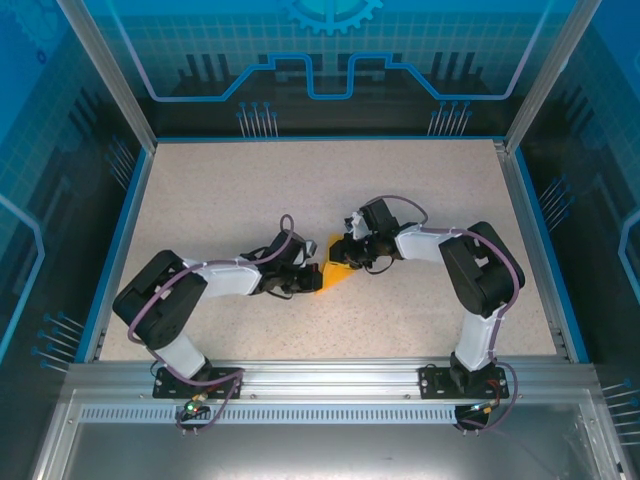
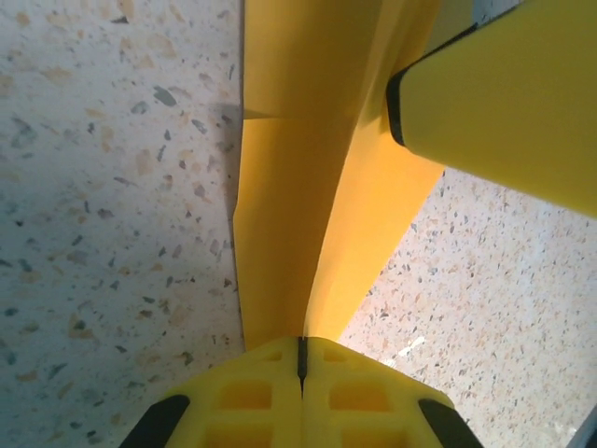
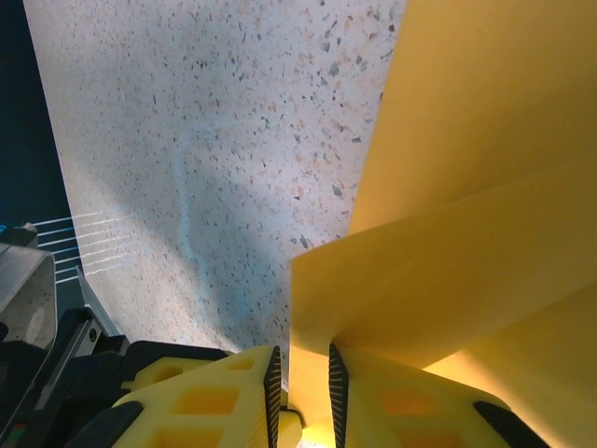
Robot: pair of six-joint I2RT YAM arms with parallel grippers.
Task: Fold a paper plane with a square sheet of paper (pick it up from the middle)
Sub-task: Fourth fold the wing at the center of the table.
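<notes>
Yellow left gripper point(image 2: 300, 347): its fingers are pressed together with no gap, pinching the near end of the sheet of paper point(image 2: 308, 187) right on a crease.
Sheet of paper: partly folded, it spans between your two grippers near the middle of the table point(image 1: 250, 190).
Right gripper point(image 3: 303, 369): its fingers stand close with only a slim gap, and a layer of the sheet runs into that gap, but it is not pinching the paper.
Risk, left side: if you draw the arms apart, the thin sheet may tear at this tight pinch or slide out along the crease.
Risk, right side: the open fingers seem to have one layer only between them, so a twist here could open the fold or set the next crease crooked.
Hidden, left wrist view: the sheet runs off the top edge and the other arm's finger covers one corner.
Hidden, top view: the wrists cover most of the sheet, so you cannot count its folds or tell whether it touches the table.
Hidden, right wrist view: the sheet is cut off at the top and right.
</notes>
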